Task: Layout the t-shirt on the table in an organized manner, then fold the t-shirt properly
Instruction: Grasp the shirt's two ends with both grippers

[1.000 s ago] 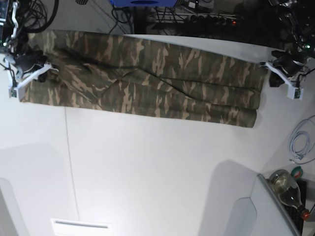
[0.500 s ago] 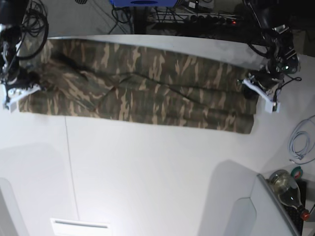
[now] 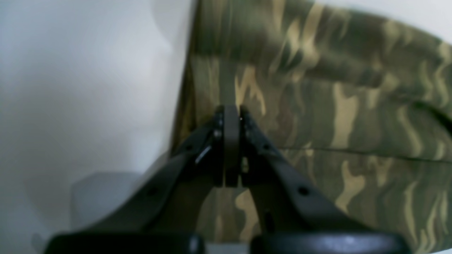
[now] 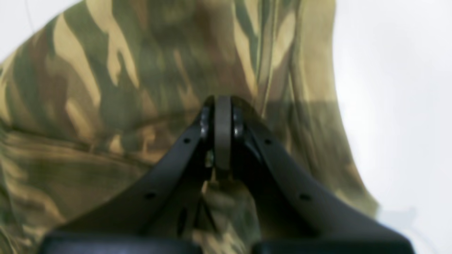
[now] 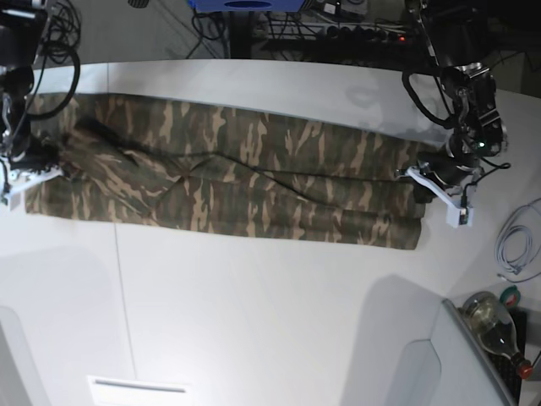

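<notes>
Both arms are black with looping black cables, at the base view's upper left and upper right. The left hand (image 5: 439, 190) and right hand (image 5: 21, 178) carry white housings; wrist views show black fingers (image 3: 268, 165) with small round holes.

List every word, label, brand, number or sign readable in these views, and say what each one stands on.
None can be read.
The t-shirt: camouflage print only, no lettering shows.
The table: bare white, no marks.
The bottle at the near corner: any label is too small to read.
The blue object beyond the far edge: no legible text.
The left gripper and right gripper: plain black, no markings.
</notes>
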{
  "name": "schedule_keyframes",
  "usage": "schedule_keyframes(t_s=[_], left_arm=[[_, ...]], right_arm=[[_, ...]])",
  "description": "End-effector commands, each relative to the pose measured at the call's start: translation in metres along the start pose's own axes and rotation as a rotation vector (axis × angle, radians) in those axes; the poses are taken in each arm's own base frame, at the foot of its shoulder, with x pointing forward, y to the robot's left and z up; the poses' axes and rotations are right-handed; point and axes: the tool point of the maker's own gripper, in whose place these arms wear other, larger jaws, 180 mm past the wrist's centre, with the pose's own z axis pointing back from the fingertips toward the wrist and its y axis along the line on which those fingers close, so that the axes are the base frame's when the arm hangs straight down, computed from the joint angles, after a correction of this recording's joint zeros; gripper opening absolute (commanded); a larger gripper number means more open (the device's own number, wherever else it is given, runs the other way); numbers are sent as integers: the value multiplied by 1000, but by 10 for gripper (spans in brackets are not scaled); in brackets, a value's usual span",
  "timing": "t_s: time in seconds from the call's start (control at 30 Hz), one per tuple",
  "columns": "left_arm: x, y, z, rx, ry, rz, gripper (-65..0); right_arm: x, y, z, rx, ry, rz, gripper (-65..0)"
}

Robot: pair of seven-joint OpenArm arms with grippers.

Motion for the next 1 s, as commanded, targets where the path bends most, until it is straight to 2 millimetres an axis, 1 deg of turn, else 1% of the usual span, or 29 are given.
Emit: schedule_keyframes(t_s=[0.0, 0.03, 0.1, 0.17, 0.2, 0.27, 0.3, 0.37, 0.4, 0.43, 0.47, 0.5, 0.57, 0.6, 0.63, 0.67, 0.73, 0.77, 0.83, 0.9, 0.97], left_arm=[[19, 16, 10, 40, -43, 0, -650], [22, 18, 14, 50, -45, 8, -650], [34, 30, 28, 89, -74, 22, -650], [42, 47, 40, 135, -104, 38, -650], [43, 55, 44, 153, -111, 52, -650], [40, 78, 48, 165, -87, 30, -650], [32, 82, 45, 143, -54, 18, -650], [25, 86, 37, 92, -17, 4, -650], [20, 85, 33, 64, 2, 3, -604], [15, 82, 30, 39, 13, 3, -490], [12, 79, 28, 14, 22, 1, -362], [9, 77, 26, 9, 28, 9, -257], [8, 74, 24, -1, 24, 23, -79], [9, 70, 23, -16, 11, 43, -25], [12, 65, 22, -37, -14, 71, 0], [18, 60, 21, -60, -41, 96, 0], [25, 55, 22, -89, -80, 132, -25], [24, 55, 21, -95, -81, 145, -41], [31, 53, 14, -106, -89, 164, -71], [30, 52, 6, -120, -78, 200, -94], [30, 50, -1, -120, -56, 200, -104]], right_arm=[[37, 1, 9, 4, -96, 16, -638], [41, 3, 13, 7, -112, 25, -638], [45, 7, 22, 15, -140, 48, -638], [49, 14, 36, 26, -179, 84, -636], [48, 17, 43, 31, -193, 101, -633], [42, 32, 59, 57, -224, 129, -630], [38, 36, 66, 66, -233, 139, -630], [29, 43, 76, 81, -236, 157, -629], [23, 48, 78, 90, -232, 159, -629], [18, 49, 79, 93, -225, 154, -629], [12, 49, 79, 94, -216, 149, -629], [9, 49, 78, 93, -209, 145, -629], [6, 48, 78, 92, -203, 144, -630], [3, 47, 78, 91, -196, 145, -632], [1, 47, 78, 90, -193, 146, -632], [1, 47, 78, 90, -193, 146, -632], [1, 47, 78, 91, -191, 146, -633], [1, 47, 78, 91, -191, 146, -633], [0, 46, 78, 90, -190, 147, -633], [-4, 45, 78, 87, -181, 147, -633], [-6, 44, 78, 86, -178, 147, -633]])
